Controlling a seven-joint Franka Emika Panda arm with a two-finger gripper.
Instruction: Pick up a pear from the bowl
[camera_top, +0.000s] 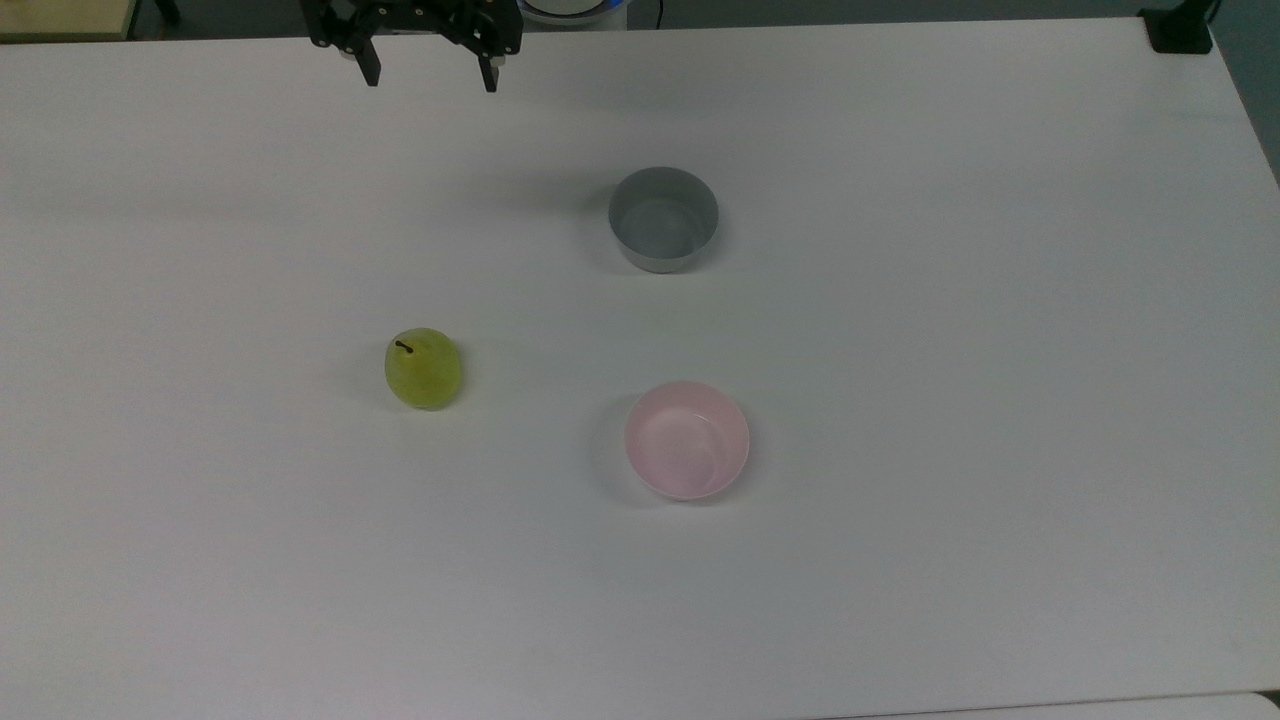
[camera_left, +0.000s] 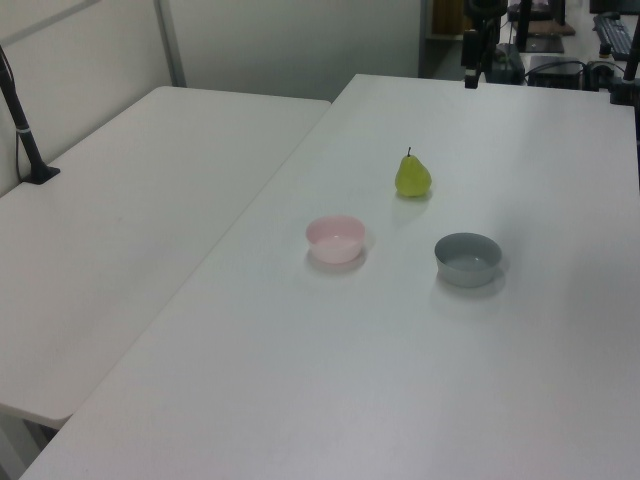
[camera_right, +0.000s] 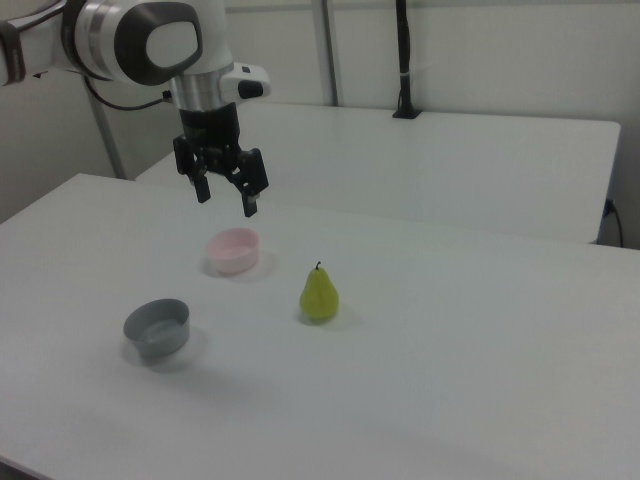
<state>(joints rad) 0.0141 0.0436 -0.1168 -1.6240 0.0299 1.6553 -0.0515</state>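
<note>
In the top view, the pear (camera_top: 423, 368) is seen upright on the bare table (camera_top: 950, 560), left of the pink bowl (camera_top: 687, 440), which holds nothing. The gripper (camera_top: 428, 80) hangs high near the far edge, jaws spread wide and empty. A straight descent over the stem, jaws closed on the body's widest part, would be advised. Open room is found all round; the grey bowl (camera_top: 663, 218) stands well apart.

Top view: pear (camera_top: 423, 368) left of bowl (camera_top: 687, 439), apparently apart.
</note>
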